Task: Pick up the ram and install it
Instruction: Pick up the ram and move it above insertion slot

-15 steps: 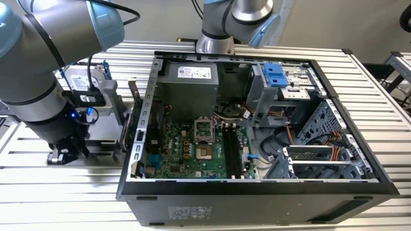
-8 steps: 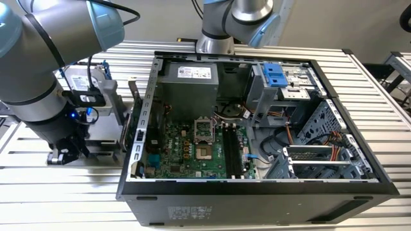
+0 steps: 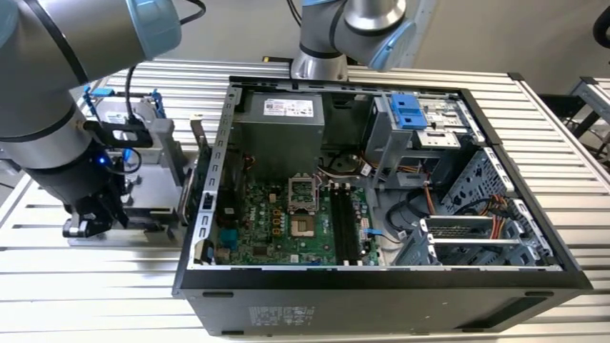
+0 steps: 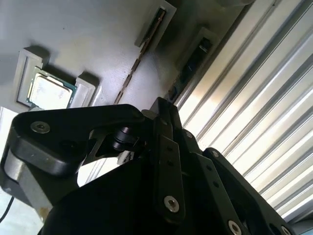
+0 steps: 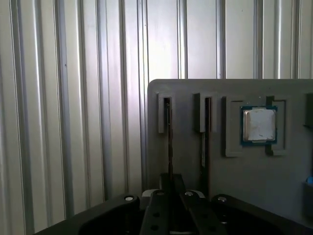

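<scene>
Closely, hand [image 5: 170, 177] pinched on the ram [image 5: 169, 142], edge-on in grey tray [image 5: 188, 88] — near end hidden.

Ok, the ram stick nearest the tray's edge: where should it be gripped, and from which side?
Probably best to take the ram mid-length along its free upper edge, pinching across the two flat faces, coming straight down onto the tray. It stands on edge, one end in a slot block, a second stick close beside it.

One pincer [image 3: 84, 227]: second ram stick; opposite, open table [image 3: 27, 232]
</scene>
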Available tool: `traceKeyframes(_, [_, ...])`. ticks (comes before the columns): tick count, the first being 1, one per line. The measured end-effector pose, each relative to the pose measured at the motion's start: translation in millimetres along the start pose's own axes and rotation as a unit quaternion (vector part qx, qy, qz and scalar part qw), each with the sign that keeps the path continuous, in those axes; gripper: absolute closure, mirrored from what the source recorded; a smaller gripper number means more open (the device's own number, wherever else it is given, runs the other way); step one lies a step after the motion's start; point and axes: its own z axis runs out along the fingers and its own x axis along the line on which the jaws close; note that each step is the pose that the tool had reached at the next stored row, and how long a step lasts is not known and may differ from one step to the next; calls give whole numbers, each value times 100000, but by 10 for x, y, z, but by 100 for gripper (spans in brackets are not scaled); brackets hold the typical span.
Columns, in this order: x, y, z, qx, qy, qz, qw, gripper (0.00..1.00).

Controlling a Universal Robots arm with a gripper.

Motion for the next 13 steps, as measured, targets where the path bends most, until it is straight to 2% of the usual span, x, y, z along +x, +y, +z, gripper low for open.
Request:
traceKeyframes(5, [-8,1,-147,1,1,0,100000,100])
traceKeyframes(13, [-16,3,-298,1,0,-1,100000,100])
